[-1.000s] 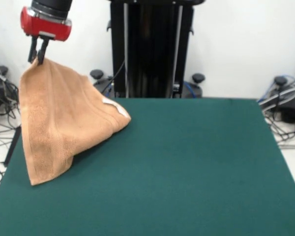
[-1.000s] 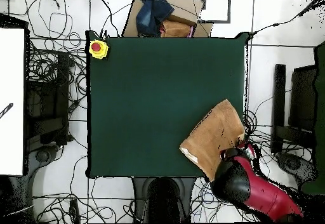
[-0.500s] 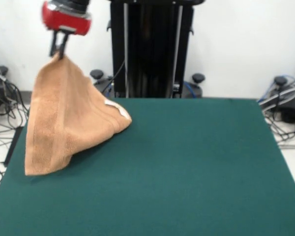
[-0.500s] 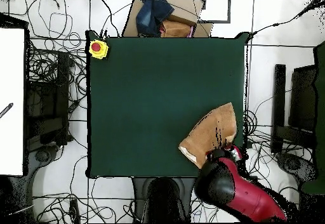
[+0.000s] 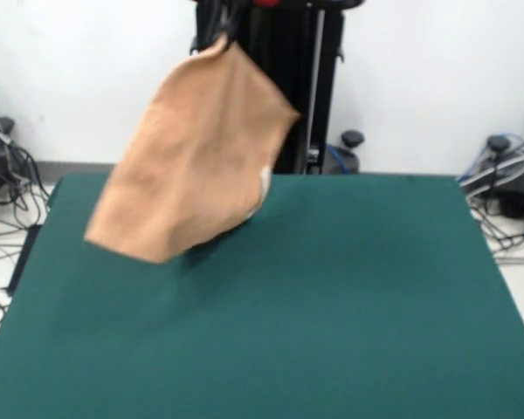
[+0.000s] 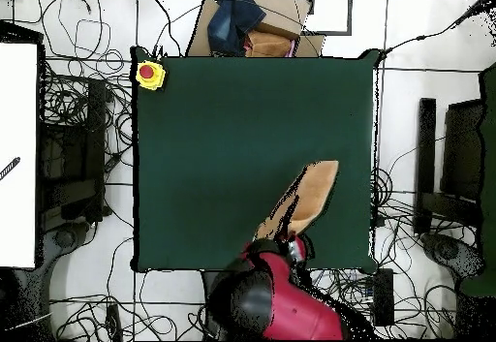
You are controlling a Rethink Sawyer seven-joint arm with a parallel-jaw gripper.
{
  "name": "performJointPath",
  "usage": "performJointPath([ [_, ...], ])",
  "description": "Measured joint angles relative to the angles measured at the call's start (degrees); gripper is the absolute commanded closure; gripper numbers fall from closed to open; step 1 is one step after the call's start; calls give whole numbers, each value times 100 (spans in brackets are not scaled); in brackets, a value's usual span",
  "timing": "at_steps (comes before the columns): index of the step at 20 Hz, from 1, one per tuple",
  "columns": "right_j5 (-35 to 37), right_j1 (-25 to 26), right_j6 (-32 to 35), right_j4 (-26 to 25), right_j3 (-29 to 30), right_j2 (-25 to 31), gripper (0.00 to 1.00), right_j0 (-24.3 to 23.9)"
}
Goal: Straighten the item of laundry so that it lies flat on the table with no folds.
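The orange-tan towel hangs in the air from one upper corner, spread like a sheet and tilted out to the left above the far left part of the green table. Its white tag shows at the right edge. My gripper is at the picture's top edge, shut on that corner and mostly out of frame. In the overhead view the towel shows as a narrow slanted strip over the table, with the gripper and red arm near the table's bottom edge.
The black pedestal stands right behind the towel. A yellow box with a red button sits on one table corner. Cardboard and a blue cloth lie beyond the table's edge. Cables cover the floor all around.
My gripper has moved up and towards the pedestal along the table's far edge. The towel has been lifted off the table and now swings free, where before its lower part rested on the table.
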Motion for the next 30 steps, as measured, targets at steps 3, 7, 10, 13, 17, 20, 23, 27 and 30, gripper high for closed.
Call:
performJointPath([
  [3, 558, -199, 293, 119, 2, -354, 100, 533],
  [7, 1539, -432, 1007, 201, -28, -1069, 100, 1572],
  [10, 1891, -478, 1388, 244, -59, -1332, 100, 2036],
  [13, 2542, -496, 2220, 286, -301, -1794, 100, 2958],
  [17, 3176, -521, 3056, 318, -585, -2066, 100, 3579],
  [20, 3597, -567, 3790, 404, -748, -2180, 100, 3880],
  [23, 3711, -592, 4176, 457, -799, -2182, 100, 3861],
  [27, 3575, -652, 4483, 711, -716, -2011, 100, 3228],
  [30, 3262, -680, 4483, 953, -550, -1754, 100, 2572],
])
